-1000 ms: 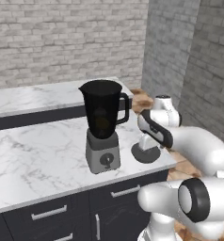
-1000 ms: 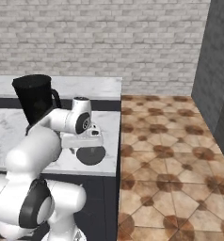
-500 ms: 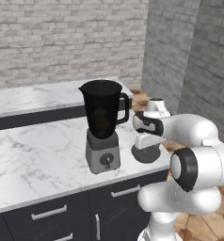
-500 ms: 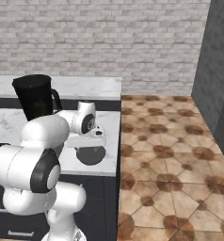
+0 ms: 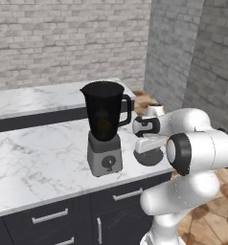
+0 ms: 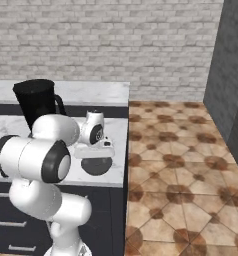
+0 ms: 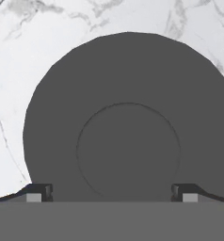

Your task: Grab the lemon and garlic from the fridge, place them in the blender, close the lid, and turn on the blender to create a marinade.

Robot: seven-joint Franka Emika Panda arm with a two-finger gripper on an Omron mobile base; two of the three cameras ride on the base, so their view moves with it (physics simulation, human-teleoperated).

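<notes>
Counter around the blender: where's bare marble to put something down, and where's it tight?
Free: the marble counter left of the blender, and the rear counter by the brick wall. Crowded: right of the blender, where the lid lies under the open gripper near the counter's end.

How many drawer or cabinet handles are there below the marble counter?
4 in the left base view: one bar at left, one further right, a partly cut-off one at the bottom edge, and a vertical one. The arm may hide others.
</notes>
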